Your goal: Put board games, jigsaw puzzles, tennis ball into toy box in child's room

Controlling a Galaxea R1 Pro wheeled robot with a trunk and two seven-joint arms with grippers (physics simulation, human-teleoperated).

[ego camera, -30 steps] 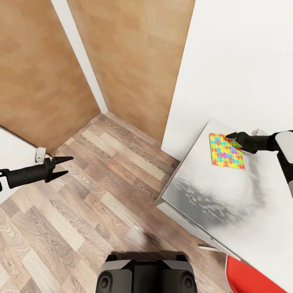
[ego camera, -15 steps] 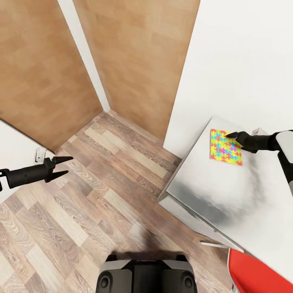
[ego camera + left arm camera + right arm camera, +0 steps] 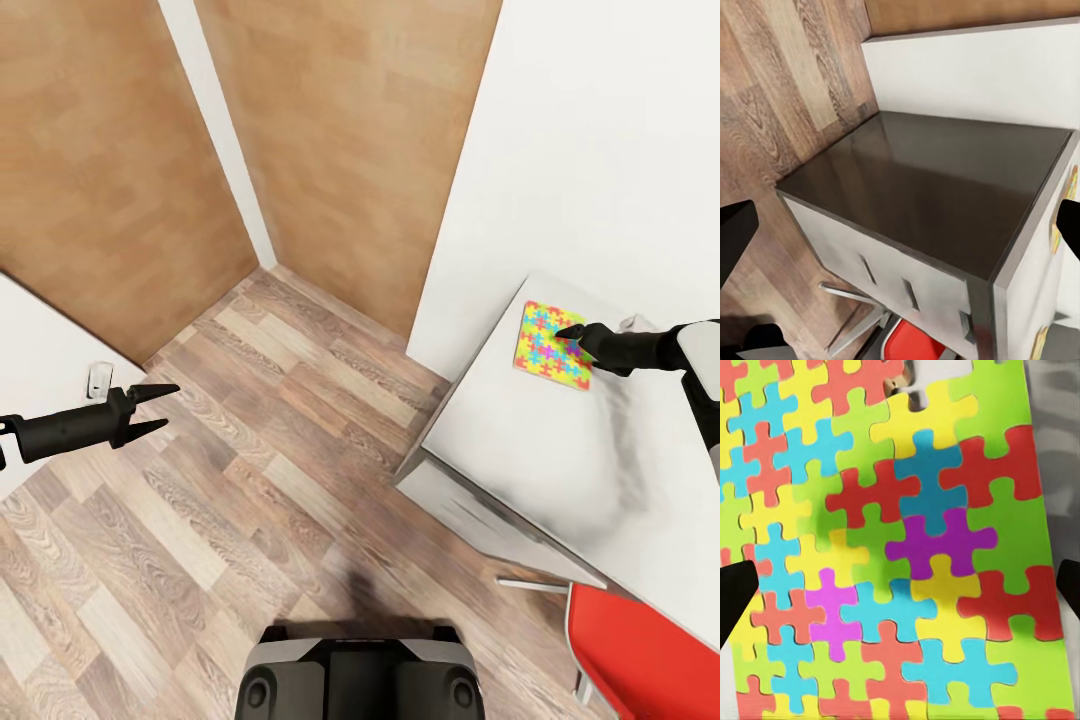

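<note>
On pale table (image 3: 540, 470), jigsaw puzzle (image 3: 549, 345); perhaps wood-plank floor (image 3: 200, 480).

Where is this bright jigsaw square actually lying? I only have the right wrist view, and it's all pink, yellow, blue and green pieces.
Observer: The flat multicoloured jigsaw puzzle square lies on the pale grey-white table top, at the end close to the white wall.
Operator: Where's my right gripper relative to it?
Observer: In the head view the right gripper points over the puzzle's right side. I cannot tell if it touches.
Operator: And the left arm?
Observer: The left gripper is open above the wood plank floor, well apart from the table.
</note>
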